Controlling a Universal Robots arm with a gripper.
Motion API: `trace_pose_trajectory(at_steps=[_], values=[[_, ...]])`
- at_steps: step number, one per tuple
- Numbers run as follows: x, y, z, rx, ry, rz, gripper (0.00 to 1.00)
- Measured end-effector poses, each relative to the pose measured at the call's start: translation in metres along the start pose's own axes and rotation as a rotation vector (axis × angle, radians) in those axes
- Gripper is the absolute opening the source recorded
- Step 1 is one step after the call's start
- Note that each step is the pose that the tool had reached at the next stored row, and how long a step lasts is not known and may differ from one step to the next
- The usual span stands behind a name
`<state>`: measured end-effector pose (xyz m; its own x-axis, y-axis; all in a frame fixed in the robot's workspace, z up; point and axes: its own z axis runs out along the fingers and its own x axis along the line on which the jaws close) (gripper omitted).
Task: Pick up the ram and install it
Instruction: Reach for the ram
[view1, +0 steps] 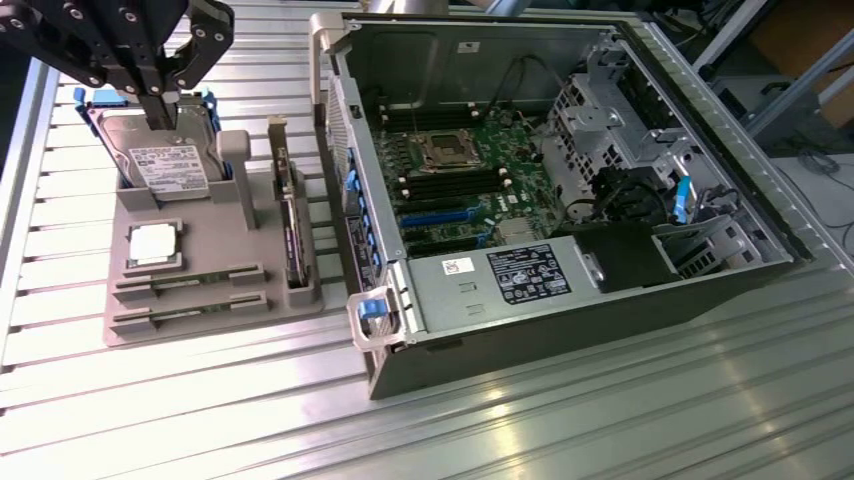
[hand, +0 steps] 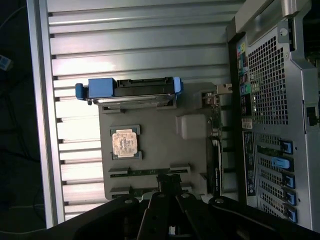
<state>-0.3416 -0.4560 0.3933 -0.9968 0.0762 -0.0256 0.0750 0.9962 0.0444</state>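
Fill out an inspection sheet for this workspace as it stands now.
Surface: ribbed metal table, bearing a gray tray and an open computer case.
Job's things: ram seated in a tray slot, with a second stick in the next slot; motherboard exposed inside the case.
Clutter: hard drive, processor chip and expansion card, all in the tray.
Grippers: gripper shut, holding nothing, high above the tray.
Cables: black cables inside the case.
Surroundings: metal framing beyond the table at the exterior view's right.
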Motion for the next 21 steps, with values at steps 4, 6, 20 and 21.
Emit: trace_pose_trajectory(at_steps=[4,6,20,21], values=[[0.0,-0.0017,-0.0001,0.0,0.0001,0.0,0.11],[0.0,-0.003,-0.0001,-0.0001,0.0,0.0,0.11],[-0.001,-0.0151,-0.0007,0.0,0.0001,0.0,0.11],[-0.001,-0.0162,-0.0007,0.0,0.0001,0.0,0.11]])
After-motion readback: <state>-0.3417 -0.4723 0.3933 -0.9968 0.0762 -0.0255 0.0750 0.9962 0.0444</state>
